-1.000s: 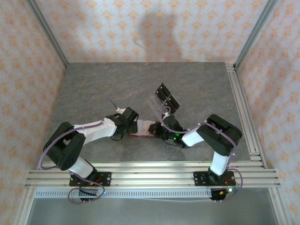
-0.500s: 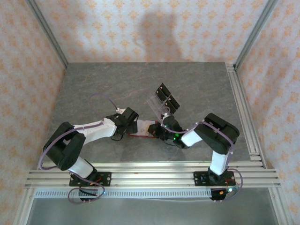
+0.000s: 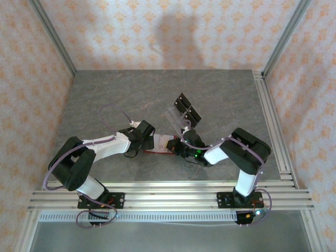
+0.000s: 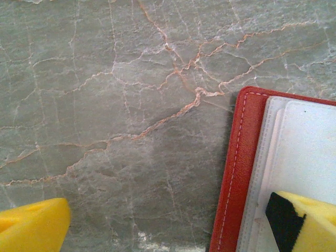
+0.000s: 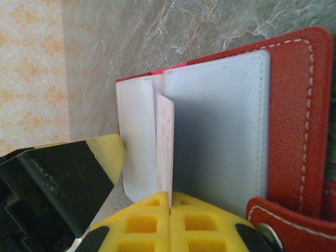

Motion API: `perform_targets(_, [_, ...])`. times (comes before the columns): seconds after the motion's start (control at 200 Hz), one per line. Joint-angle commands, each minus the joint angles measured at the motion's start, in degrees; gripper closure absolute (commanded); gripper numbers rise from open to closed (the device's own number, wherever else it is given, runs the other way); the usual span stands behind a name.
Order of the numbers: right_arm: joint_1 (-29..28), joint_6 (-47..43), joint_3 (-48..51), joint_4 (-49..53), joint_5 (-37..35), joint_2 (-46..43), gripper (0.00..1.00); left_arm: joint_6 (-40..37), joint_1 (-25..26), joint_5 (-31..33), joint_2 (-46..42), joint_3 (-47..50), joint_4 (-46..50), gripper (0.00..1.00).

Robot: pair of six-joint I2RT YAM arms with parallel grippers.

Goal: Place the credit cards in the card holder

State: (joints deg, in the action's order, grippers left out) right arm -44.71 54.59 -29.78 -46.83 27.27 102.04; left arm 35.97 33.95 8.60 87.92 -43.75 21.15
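Observation:
The card holder (image 3: 160, 143), a red wallet, lies open on the table between both grippers. Its red stitched edge (image 4: 236, 173) and pale inside (image 4: 304, 152) show in the left wrist view. My left gripper (image 4: 168, 218) is open wide, and one yellow fingertip (image 4: 307, 220) rests on the pale inside. My right gripper (image 5: 170, 202) is shut on the near edge of a thin pinkish credit card (image 5: 164, 142). The card stands on edge over the wallet's pale pocket (image 5: 220, 131), beside a raised pale flap (image 5: 135, 136). I cannot tell whether its far end sits inside a pocket.
A clear plastic rack (image 3: 176, 118) holding black cards (image 3: 187, 109) stands just behind the grippers. Aluminium rails run along the table's right edge (image 3: 273, 121) and near edge (image 3: 168, 194). Patterned walls enclose the marble table (image 3: 121, 94).
The right arm's elbow swayed slightly left and came back. Both grippers, the wallet and the card stay where they were.

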Motion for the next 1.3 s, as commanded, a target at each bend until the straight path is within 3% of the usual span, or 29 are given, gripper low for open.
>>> perform_targets(0.0, [0.87, -2.02, 0.85, 4.3, -1.19, -0.48, 1.0, 0.16, -0.53, 2.08, 0.58, 1.66, 1.56, 0.02])
perform_targets(0.756, [1.63, -0.74, -3.4, 0.75, 3.15, 5.61, 1.0, 0.25, -0.47, 2.03, 0.8, 2.11, 1.05, 0.02])
perform_targets(0.971, [2.6, 0.43, -1.6, -2.13, 4.17, 5.55, 1.0, 3.33, -0.55, 9.25, -2.83, 2.07, 5.29, 0.01])
perform_targets(1.296, [2.7, 0.8, -3.43, -3.18, 6.38, 7.01, 1.0, 2.53, -0.54, 7.77, -1.38, 1.3, 4.76, 0.01])
